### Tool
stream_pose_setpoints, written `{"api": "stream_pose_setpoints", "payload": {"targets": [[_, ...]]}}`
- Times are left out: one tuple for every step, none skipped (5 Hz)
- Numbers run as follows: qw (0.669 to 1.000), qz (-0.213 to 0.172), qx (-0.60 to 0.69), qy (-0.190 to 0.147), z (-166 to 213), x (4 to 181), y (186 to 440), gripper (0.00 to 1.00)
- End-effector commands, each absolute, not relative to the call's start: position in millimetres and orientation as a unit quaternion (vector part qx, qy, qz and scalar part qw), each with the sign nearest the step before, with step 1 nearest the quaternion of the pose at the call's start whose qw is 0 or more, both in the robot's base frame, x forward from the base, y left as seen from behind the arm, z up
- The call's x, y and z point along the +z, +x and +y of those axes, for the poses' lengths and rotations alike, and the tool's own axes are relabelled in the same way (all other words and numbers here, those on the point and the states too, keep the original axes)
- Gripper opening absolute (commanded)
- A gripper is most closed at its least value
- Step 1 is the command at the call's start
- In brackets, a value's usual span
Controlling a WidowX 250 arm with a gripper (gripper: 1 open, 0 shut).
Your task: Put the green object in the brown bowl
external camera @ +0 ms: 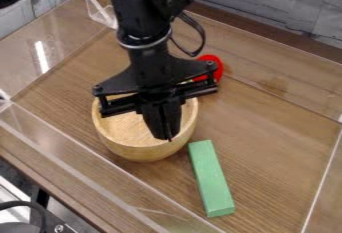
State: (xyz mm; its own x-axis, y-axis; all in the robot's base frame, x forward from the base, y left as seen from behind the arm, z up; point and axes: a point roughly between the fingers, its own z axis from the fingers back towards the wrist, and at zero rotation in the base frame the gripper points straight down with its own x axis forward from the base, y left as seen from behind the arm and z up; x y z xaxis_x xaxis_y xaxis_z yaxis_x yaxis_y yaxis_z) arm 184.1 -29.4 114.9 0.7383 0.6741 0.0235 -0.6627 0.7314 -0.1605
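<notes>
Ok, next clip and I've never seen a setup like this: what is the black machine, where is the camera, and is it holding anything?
The black machine is a single robot arm, seen by one camera that looks down at the table from in front. At its lower end is the gripper, pointing straight down over a light brown wooden bowl. Its jaws are shut and nothing shows between them. On the wooden table a flat green block lies just outside the bowl, on its near right side in the picture, apart from the gripper. Something small and red peeks out behind the arm; too much is hidden to name it. Clear walls fence the table.
</notes>
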Motion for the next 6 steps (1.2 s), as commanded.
{"api": "stream_pose_setpoints", "payload": {"targets": [[0.929, -0.047, 0.36, -0.076, -27.0, 121.1, 182.5, 0.0], [0.929, -0.047, 0.359, -0.077, -26.2, 122.5, 179.6, 0.0], [0.93, -0.047, 0.357, -0.076, -26.7, 123.0, 176.6, 0.0], [0.932, -0.047, 0.352, -0.076, -28.4, 123.2, 176.0, 0.0], [0.934, -0.048, 0.346, -0.076, -30.6, 123.4, 175.5, 0.0], [0.935, -0.048, 0.342, -0.076, -31.3, 124.3, 176.3, 0.0]]}}
